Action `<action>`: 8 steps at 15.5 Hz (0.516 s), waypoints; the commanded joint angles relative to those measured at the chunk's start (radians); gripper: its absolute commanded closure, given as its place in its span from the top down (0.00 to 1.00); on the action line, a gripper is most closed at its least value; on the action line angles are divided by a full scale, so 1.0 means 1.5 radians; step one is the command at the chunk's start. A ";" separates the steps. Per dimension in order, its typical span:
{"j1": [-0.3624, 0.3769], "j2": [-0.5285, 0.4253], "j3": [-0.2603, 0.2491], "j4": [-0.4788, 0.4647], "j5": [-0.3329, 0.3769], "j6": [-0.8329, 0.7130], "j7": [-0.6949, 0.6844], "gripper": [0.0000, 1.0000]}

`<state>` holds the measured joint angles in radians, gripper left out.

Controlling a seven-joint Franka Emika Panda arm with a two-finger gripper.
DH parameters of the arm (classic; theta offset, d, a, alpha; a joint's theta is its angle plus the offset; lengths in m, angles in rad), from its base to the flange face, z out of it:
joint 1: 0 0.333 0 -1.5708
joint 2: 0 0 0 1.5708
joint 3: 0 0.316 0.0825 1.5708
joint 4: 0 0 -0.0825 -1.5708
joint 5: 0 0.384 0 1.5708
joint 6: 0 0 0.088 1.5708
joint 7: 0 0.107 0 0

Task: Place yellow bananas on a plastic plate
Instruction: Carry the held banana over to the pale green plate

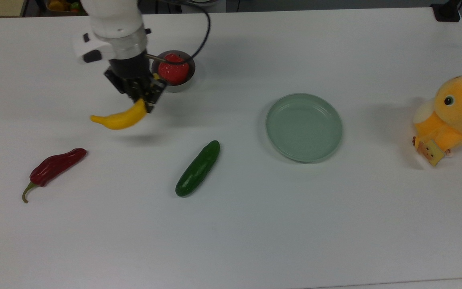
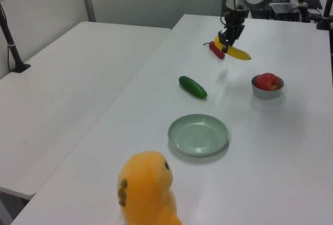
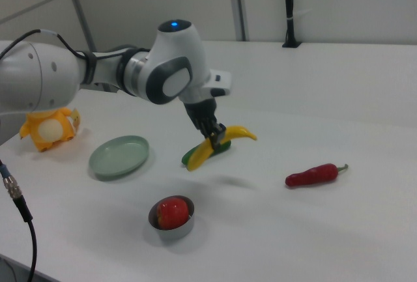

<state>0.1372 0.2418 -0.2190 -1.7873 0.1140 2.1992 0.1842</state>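
The yellow banana (image 1: pixel 118 119) hangs in the air above the table, gripped near its middle by my gripper (image 1: pixel 142 101), which is shut on it. Its shadow falls on the table below. In the left view the banana (image 2: pixel 237 53) hangs under the gripper (image 2: pixel 227 40) near the red pepper. The right view shows the banana (image 3: pixel 205 152) tilted, held by the gripper (image 3: pixel 217 135). The pale green plastic plate (image 1: pixel 304 127) lies bare far to the top view's right; it also appears in the left view (image 2: pixel 198 134) and the right view (image 3: pixel 119 155).
A dark green cucumber (image 1: pixel 197 168) lies between banana and plate. A grey metal bowl (image 1: pixel 183 85) holding a red fruit (image 1: pixel 173 69) sits just behind the gripper. A red chilli pepper (image 1: pixel 54 166) lies at the top view's left, an orange plush toy (image 1: pixel 451 114) at its right.
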 commanded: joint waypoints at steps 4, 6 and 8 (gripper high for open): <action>0.025 0.016 0.127 0.042 0.014 -0.012 0.083 0.07; 0.048 0.029 0.145 0.044 0.012 0.000 0.094 0.07; 0.084 0.047 0.147 0.059 0.013 0.016 0.096 0.09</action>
<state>0.2002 0.2608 -0.0017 -1.7485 0.1212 2.2034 0.3078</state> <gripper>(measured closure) 0.736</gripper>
